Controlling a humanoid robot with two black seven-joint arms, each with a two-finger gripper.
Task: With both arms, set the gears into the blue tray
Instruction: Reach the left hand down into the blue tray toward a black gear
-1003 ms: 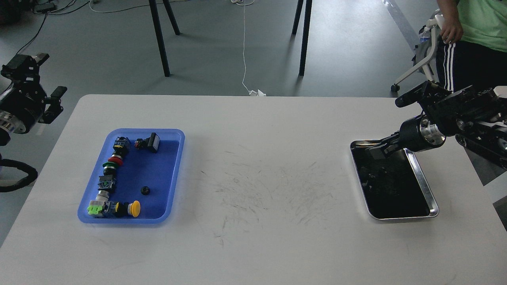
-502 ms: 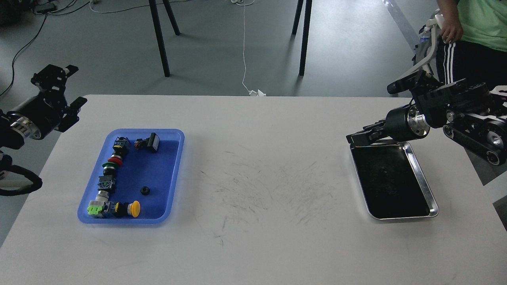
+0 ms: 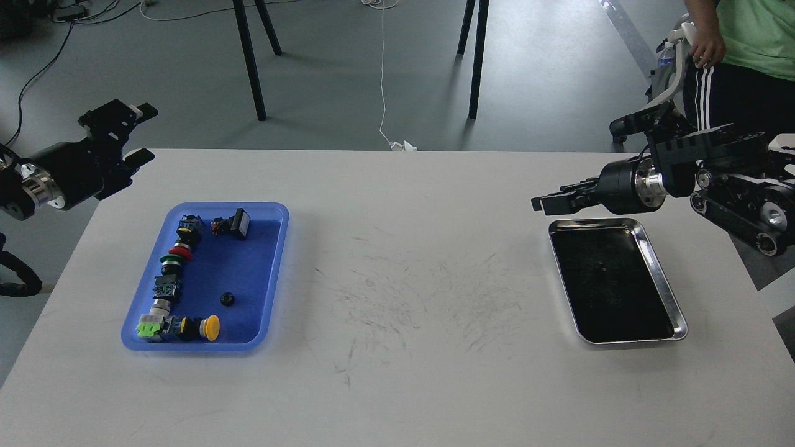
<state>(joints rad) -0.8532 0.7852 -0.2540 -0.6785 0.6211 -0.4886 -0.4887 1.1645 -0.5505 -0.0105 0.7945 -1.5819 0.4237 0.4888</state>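
Note:
The blue tray point(image 3: 281, 248) lies on the left of the white table. One small black gear point(image 3: 227, 299) rests on its floor near the front. My left gripper point(image 3: 146, 133) hovers open and empty beyond the table's far-left corner, above and left of the tray. My right gripper point(image 3: 539, 204) hangs just above the far end of the steel tray point(image 3: 678, 313), pointing left. Its dark fingers overlap, so I cannot tell whether they hold anything. No other gear shows.
Several colourful push-button switches point(image 3: 176, 273) line the blue tray's left side and far end. The steel tray's dark inside shows only a tiny speck. A person in a green shirt point(image 3: 745, 31) stands at the far right. Chair legs point(image 3: 251, 62) stand behind the table.
My right gripper rose out of the steel tray and shifted left. My left gripper swung right and forward, towards the table's far-left corner.

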